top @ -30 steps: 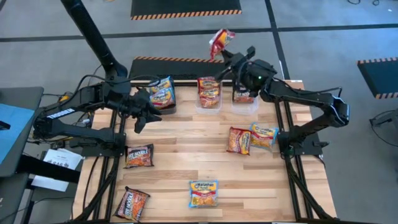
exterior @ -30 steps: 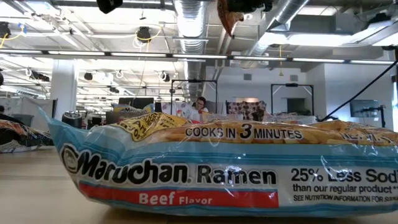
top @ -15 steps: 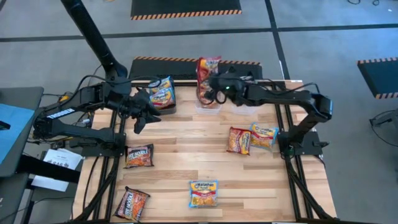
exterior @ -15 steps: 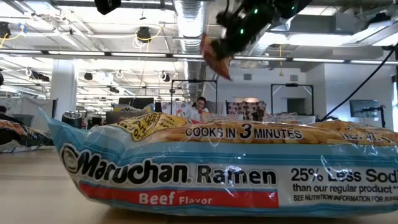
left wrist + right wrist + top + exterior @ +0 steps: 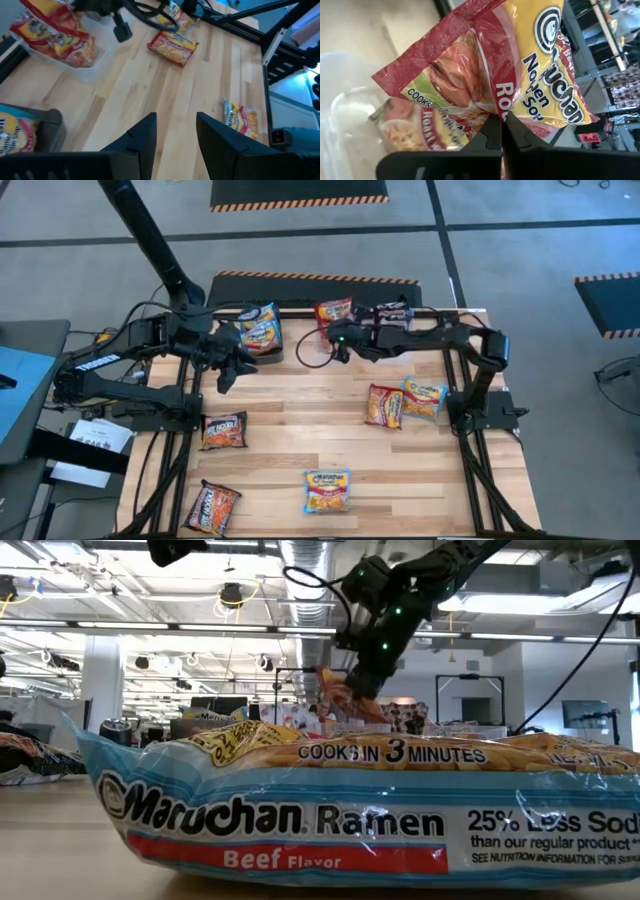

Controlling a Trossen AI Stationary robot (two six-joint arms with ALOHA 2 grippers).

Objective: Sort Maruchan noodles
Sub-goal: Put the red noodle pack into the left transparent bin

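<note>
Nearest the table's front edge, at six o'clock, a blue packet (image 5: 327, 490) lies loose, with dark packets (image 5: 224, 430) toward eight and an orange and blue pair (image 5: 403, 402) at three, all waiting their turn. At ten o'clock the left gripper (image 5: 222, 370) hovers part open, holding nothing. Farthest, at twelve, the right gripper (image 5: 338, 340) is clamped on a red packet (image 5: 485, 65), which hangs from its fingertips over the clear bin (image 5: 92, 67) of matching reds, apparently for dropping in.
</note>
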